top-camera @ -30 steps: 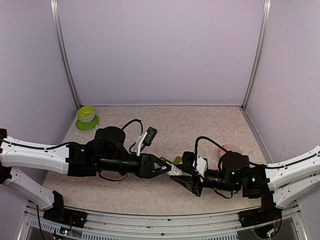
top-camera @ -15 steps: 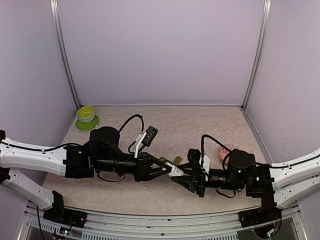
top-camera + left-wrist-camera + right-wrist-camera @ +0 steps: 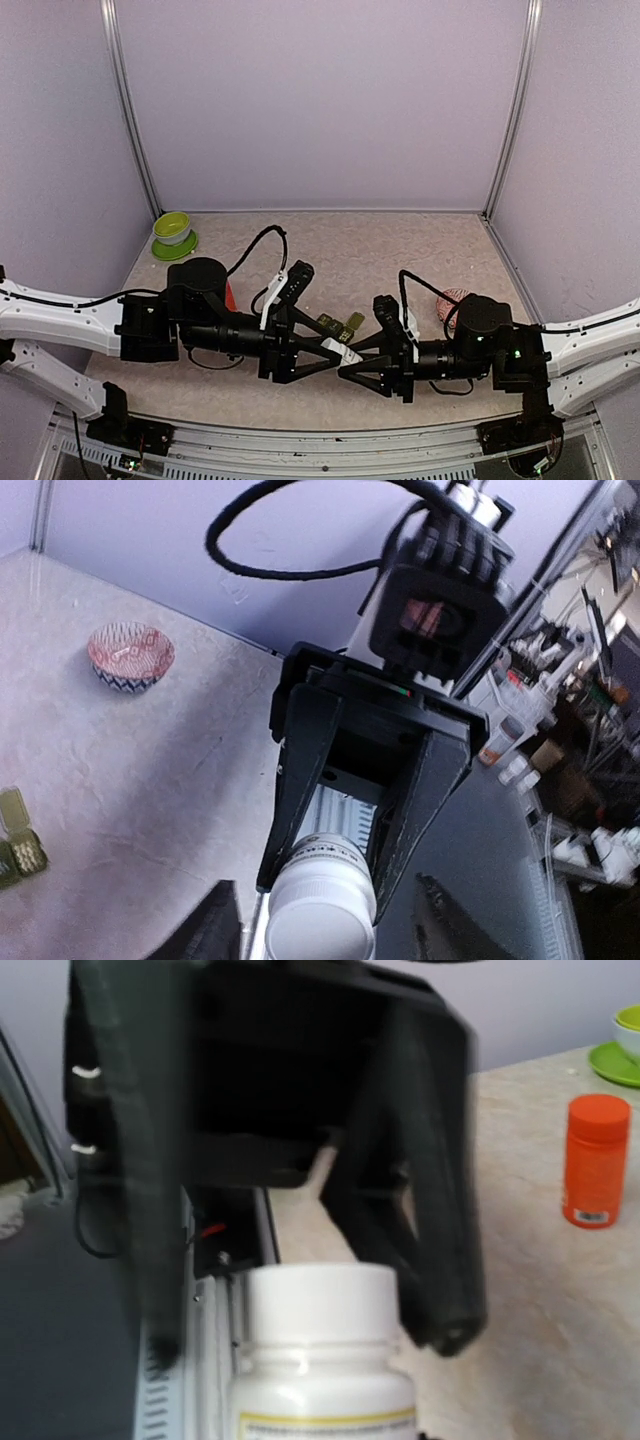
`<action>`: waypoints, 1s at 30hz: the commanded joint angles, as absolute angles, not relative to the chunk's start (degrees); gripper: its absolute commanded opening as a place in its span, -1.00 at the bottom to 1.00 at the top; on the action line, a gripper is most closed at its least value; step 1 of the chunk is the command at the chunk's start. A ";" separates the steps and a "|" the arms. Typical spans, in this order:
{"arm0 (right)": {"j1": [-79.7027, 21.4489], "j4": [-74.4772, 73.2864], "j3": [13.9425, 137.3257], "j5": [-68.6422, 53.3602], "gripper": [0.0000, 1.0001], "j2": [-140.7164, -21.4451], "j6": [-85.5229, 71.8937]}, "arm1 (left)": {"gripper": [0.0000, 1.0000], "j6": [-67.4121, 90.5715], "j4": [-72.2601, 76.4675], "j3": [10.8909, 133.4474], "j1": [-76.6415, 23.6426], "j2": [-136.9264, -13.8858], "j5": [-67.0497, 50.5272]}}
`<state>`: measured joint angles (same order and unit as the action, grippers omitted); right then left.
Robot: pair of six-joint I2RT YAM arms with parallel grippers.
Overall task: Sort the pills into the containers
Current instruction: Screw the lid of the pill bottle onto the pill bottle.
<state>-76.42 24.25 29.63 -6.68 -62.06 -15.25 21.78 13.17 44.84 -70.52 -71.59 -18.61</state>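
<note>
Right jaws grasping white bottle, left jaws released, orange bottle in right-wrist view, not left

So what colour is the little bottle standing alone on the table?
The bottle is orange; clearest in the right wrist view.

smooth white plastic bottle, matt black plastic fingers, mottled matt tabletop

top view from behind, 2 close wrist views sharing white bottle
</note>
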 commanded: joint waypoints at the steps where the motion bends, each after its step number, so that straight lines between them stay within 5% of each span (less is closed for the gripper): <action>1: -76.99 23.68 31.82 -6.04 -0.57 -61.30 -17.20 | 0.57 23.61 17.40 43.56 -70.38 -68.84 -16.33; 4: -76.99 22.56 32.68 -3.08 -0.57 -62.19 -16.30 | 0.96 29.58 20.07 42.06 -69.89 -67.82 -12.81; 13: -78.02 21.97 34.99 6.01 -0.59 -65.01 -13.07 | 0.98 42.69 22.14 40.99 -69.50 -67.52 -6.23; 30: -78.30 21.00 37.25 13.40 -0.59 -68.81 -12.13 | 0.98 42.89 24.75 42.19 -70.47 -70.09 -7.56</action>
<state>-77.62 21.87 34.94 11.77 -67.11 -12.80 43.20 21.85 41.41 -70.08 -70.04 -7.49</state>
